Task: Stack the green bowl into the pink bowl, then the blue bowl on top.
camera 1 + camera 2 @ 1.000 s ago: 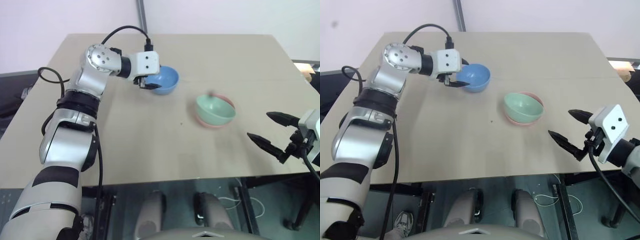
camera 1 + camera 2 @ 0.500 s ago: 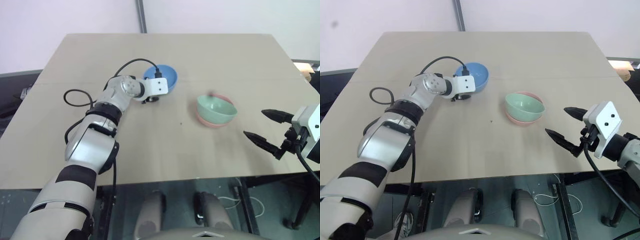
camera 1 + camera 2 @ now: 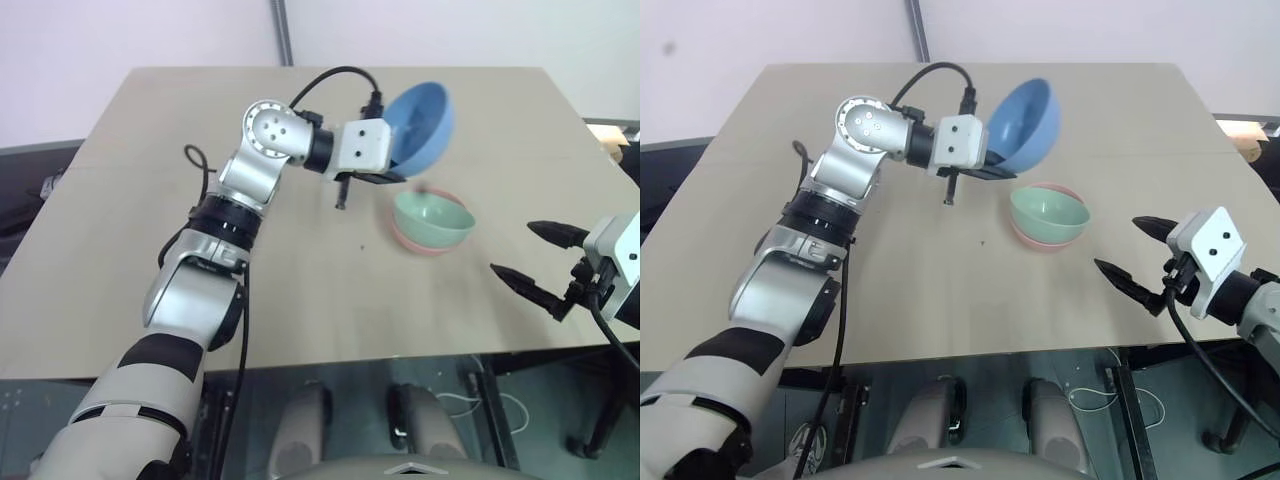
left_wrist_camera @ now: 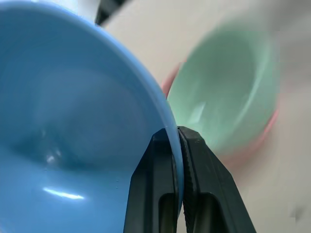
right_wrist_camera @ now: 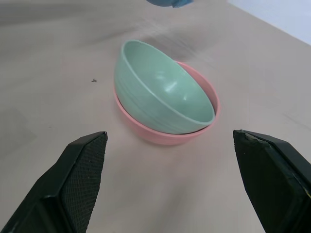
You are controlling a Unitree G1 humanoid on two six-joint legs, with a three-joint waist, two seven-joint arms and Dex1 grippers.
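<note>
The left claw [image 4: 176,145] pinches the rim of the blue bowl [image 3: 420,122], lifted and tilted just beside the green bowl [image 3: 431,220] nested in the pink bowl [image 5: 167,133], facing the wide-open right claw [image 3: 540,262].

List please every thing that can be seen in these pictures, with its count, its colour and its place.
blue bowl: one, light blue, lifted off the table and tilted, its rim pinched in the left tool, near the stacked bowls.
green bowl: one, mint green, sitting tilted inside the pink bowl.
pink bowl: one, salmon pink, on the table under the green bowl.
table: one, beige.
left tool: one, black fingers, shut on the blue bowl's rim.
right tool: one, black fingers, open, at the table's right edge.
</note>
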